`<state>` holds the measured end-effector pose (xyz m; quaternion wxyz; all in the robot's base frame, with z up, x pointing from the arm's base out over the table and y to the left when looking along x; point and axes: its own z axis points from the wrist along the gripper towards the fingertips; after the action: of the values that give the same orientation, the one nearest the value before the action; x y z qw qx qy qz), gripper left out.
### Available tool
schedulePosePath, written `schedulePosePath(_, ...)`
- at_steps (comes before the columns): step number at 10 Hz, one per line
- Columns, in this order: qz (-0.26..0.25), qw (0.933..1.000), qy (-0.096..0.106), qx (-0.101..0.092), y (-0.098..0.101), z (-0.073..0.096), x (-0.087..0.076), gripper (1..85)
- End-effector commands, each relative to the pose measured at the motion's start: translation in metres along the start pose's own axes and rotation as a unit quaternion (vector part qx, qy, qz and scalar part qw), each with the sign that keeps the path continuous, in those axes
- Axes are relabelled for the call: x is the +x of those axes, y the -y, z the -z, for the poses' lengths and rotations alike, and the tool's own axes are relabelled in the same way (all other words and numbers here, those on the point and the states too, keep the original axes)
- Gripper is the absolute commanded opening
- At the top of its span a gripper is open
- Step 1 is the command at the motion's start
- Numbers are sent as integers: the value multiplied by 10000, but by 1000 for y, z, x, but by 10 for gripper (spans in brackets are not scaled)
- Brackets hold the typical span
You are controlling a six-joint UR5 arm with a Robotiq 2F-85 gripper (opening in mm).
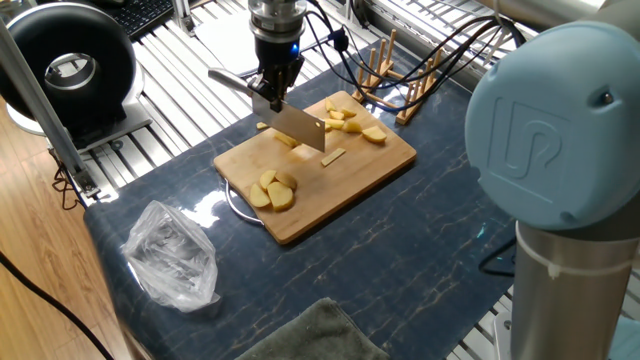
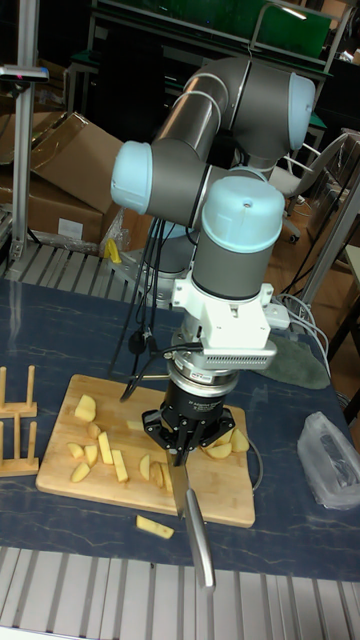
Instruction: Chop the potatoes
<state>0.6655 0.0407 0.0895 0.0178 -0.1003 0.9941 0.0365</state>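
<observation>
The black two-finger pincer (image 1: 272,88) is clamped on the grey handle of a broad steel cleaver (image 1: 298,128), holding the blade edge-down just above the near-left part of the rectangular bamboo cutting board (image 1: 380,160). In the tall fixed view the handle juts out past the board's edge toward the slatted metal rail, so the blade's long axis crosses the board's long side.

The pale-yellow peeled potato pieces (image 1: 273,190) lie in two groups: a cluster of rounded slices at the board's front-left end, and wedges and sticks (image 1: 350,122) at the far end beyond the blade. One piece appears to sit right under the blade, partly hidden. A stray stick (image 2: 154,526) rests off the board on the dark marbled tabletop (image 1: 400,260).

The next chop is likely straight down; the larger uncut slices lie to the blade's front-left.
</observation>
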Motion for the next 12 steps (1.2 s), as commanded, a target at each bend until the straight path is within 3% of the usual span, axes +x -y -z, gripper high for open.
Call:
schedulePosePath(1,-10,10000,28,-47,1,1,-2,10)
schedulePosePath(12,-33,10000,42,-37,2,-3,-3,10)
